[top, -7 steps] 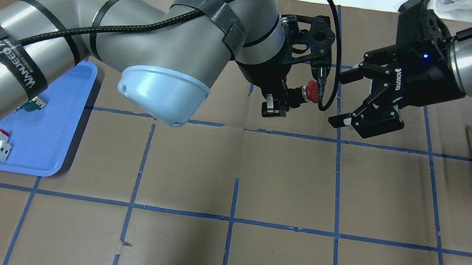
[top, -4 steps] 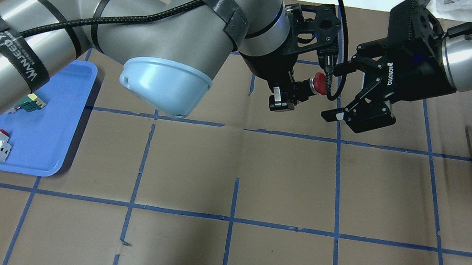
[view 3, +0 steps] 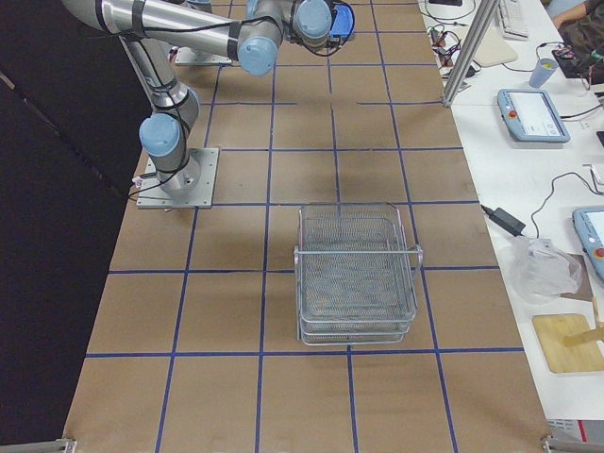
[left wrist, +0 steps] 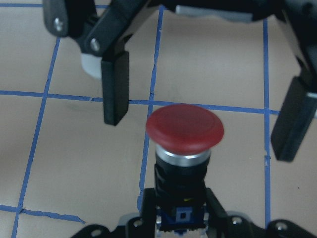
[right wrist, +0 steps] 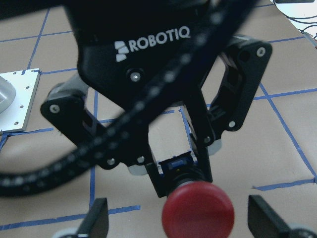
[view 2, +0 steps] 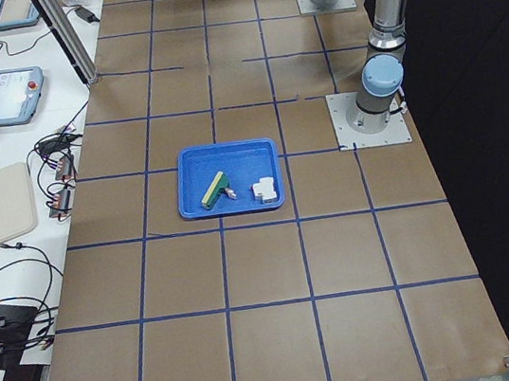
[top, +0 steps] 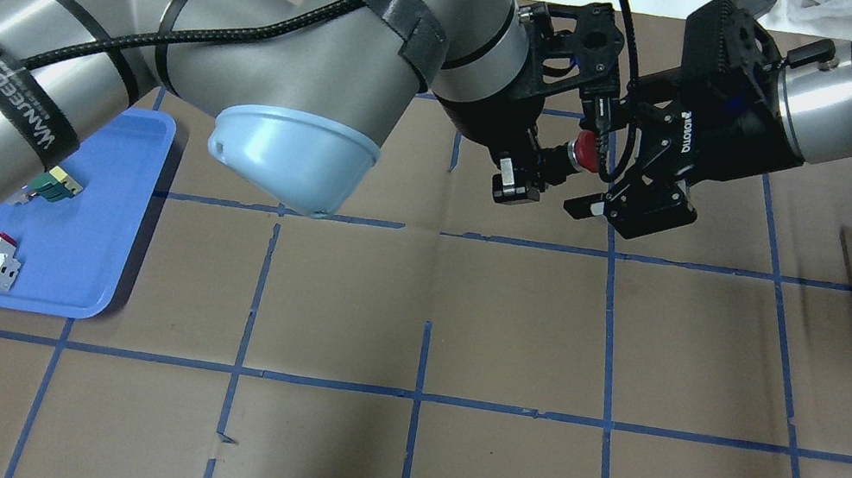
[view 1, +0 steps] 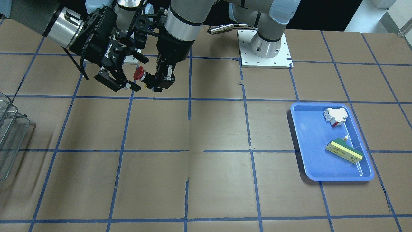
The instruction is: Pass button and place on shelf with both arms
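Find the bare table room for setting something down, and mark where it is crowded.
Free: the wide middle of the table between the blue tray and the shelf, and the strip on the operators' side. Crowded: near the robot's base, where the left gripper and right gripper meet round the button.

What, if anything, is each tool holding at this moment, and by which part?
The left tool grips the small push button with a round red cap by its black cylindrical body. The right tool is open, its fingers either side of the cap, holding nothing.
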### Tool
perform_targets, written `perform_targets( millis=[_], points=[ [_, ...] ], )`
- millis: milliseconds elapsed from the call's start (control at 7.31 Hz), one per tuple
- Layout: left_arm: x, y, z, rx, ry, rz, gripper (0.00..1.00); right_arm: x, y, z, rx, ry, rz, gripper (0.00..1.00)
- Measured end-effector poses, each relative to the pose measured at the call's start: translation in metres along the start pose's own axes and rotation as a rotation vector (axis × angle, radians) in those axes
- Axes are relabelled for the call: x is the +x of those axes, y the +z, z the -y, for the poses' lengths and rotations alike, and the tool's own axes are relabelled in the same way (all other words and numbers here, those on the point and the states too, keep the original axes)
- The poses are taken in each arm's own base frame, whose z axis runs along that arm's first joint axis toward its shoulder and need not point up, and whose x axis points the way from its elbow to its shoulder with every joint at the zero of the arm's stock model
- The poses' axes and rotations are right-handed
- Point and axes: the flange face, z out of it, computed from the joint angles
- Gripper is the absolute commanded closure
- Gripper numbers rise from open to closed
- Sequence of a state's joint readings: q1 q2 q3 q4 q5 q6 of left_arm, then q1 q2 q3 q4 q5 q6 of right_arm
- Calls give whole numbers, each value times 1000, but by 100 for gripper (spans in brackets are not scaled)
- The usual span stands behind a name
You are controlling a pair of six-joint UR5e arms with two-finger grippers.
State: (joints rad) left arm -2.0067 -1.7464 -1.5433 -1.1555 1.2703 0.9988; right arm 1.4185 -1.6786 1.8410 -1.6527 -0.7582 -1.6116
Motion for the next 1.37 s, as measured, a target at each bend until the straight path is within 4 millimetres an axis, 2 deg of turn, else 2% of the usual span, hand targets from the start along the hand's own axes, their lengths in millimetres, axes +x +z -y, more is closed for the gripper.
perform_targets(
  millis=[137, 274, 547, 684, 821, 957, 1094, 1231, 1368],
  points=[
    [0, -1, 1, 2, -3, 2, 100, -1, 1, 1, 0, 4, 3, 17],
    [1, -3, 1, 3, -4, 4, 100, -1, 2, 2, 0, 7, 4, 26],
    [2, -4, 1, 5, -5, 5, 100, -1, -1, 5, 0, -12, -6, 40],
    [4, -3, 1, 4, -4, 5, 100, 0, -3, 8, 0, -27, -17, 39],
    [5, -3, 0, 4, -5, 4, 100, 0, -5, 9, 0, -38, -26, 49],
    [5, -3, 0, 3, -7, 5, 100, 0, -5, 10, -1, -42, -30, 78],
    [5, -3, 0, 3, -14, 5, 100, 0, -5, 9, -1, -43, -31, 95],
    [5, -3, 0, 4, -23, 5, 100, 0, -5, 9, -3, -43, -32, 100],
    [4, -4, 1, 6, -28, 8, 100, 0, -5, 9, -4, -43, -32, 100]
  ],
)
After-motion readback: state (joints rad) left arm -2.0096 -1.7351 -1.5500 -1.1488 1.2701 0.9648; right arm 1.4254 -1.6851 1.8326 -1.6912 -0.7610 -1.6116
